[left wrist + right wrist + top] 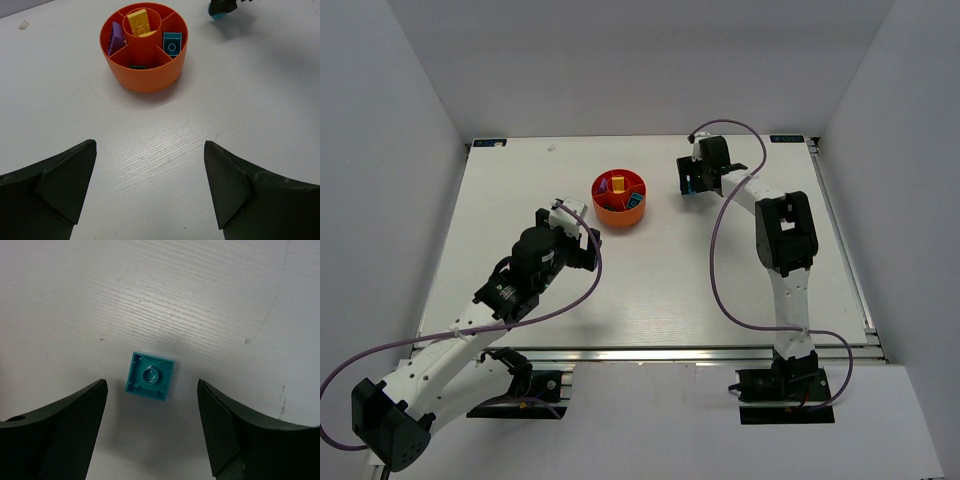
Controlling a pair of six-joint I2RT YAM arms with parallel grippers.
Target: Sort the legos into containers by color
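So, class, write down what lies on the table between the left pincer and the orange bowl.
Nothing: the left wrist view shows only bare white table between the left pincer and the orange bowl.

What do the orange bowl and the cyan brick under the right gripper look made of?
Orange bowl: likely moulded plastic, matte, fine vertical ribbing on its wall.
Cyan brick: hard plastic, faint sheen, hollow underside with round tube facing up.

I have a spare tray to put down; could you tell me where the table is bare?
Bare: the broad stretch on the near side of the bowl, right of the left gripper; also the far-left corner. Crowded: from bowl to right gripper, open over a cyan brick.
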